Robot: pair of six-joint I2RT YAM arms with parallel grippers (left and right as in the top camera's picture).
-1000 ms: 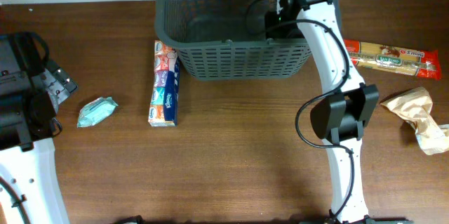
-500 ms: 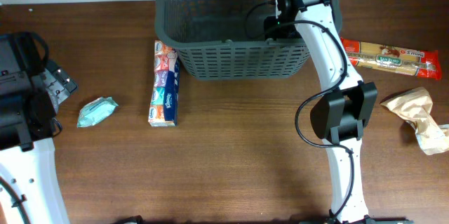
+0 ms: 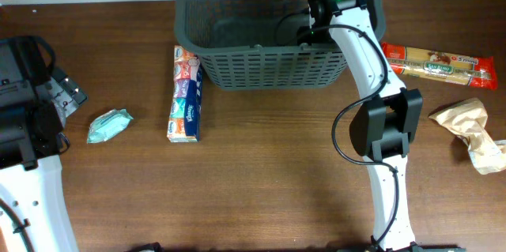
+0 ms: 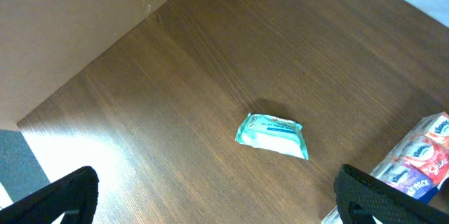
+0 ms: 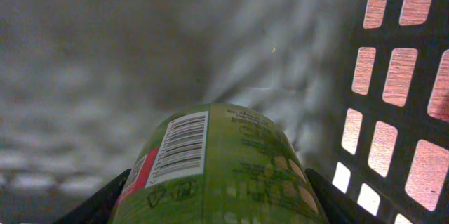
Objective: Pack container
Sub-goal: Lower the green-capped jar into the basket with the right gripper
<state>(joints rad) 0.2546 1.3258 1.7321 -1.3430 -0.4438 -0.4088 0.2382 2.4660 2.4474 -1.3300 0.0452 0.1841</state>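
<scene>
The container (image 3: 269,66) is a large dark grey lattice basket at the back middle of the table. My right gripper (image 3: 310,31) reaches down inside it near its right wall. In the right wrist view it is shut on a green can (image 5: 217,171) with a barcode label, held just above the basket's grey floor (image 5: 140,48), with the slotted wall (image 5: 393,112) to the right. My left gripper (image 4: 217,199) is open and empty above bare table at the far left; it sits at the left edge of the overhead view (image 3: 24,94).
A teal wipes pack (image 3: 109,125) and a long tissue multipack (image 3: 186,94) lie left of the basket. A pasta packet (image 3: 439,64) and a crumpled brown paper bag (image 3: 474,132) lie at the right. The wipes pack (image 4: 272,134) also shows in the left wrist view.
My right gripper has shifted slightly lower inside the basket, still holding the green can. The left arm has not moved.
</scene>
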